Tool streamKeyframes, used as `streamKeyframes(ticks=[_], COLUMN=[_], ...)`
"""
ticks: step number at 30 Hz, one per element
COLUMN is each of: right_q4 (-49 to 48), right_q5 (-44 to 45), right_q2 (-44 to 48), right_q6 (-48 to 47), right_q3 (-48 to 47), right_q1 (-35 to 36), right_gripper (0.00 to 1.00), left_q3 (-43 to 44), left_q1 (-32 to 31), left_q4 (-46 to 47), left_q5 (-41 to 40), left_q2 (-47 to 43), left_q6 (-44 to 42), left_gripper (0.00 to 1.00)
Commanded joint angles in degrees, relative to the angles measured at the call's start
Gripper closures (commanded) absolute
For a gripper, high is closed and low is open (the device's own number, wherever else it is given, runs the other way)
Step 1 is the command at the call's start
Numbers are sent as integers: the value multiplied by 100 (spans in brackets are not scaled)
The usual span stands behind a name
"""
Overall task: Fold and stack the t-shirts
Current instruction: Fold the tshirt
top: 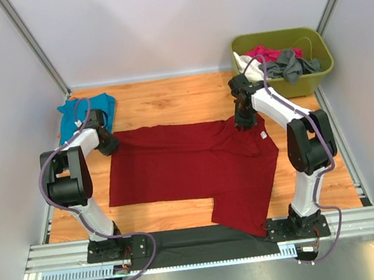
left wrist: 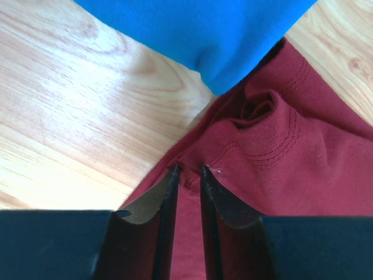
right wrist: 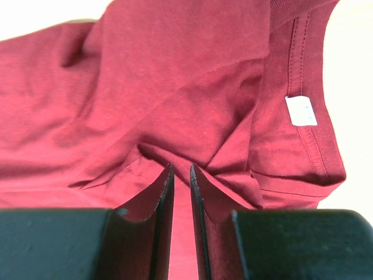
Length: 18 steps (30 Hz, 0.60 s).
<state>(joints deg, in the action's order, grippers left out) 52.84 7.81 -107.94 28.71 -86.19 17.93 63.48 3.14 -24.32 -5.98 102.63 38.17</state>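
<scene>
Red shirt mostly spread on counter, left jaws and right jaws slightly open over its far edge; blue shirt looks folded, stacking undone.

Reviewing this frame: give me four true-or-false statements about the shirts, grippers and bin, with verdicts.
1. The left gripper and right gripper are both slightly open over the dark red shirt. True.
2. The teal shirt lies in the green bin. False: it lies on the table, far left.
3. A white label shows on the dark red shirt. True.
4. The green bin is empty. False: it holds pink, white and grey garments.
</scene>
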Motion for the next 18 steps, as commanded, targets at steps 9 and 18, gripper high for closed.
streamKeyframes(ticks=[9,18], right_q4=[60,95], right_q5=[142,159], right_q2=[-148,-148], right_q6=[65,56], right_q3=[-249,-302], right_q1=[26,17], right_gripper=[80,81], left_q3=[208,235], left_q1=[11,12], left_q4=[50,23], left_q5=[-149,-132], left_q2=[-24,91], left_q6=[32,59], left_gripper=[45,88])
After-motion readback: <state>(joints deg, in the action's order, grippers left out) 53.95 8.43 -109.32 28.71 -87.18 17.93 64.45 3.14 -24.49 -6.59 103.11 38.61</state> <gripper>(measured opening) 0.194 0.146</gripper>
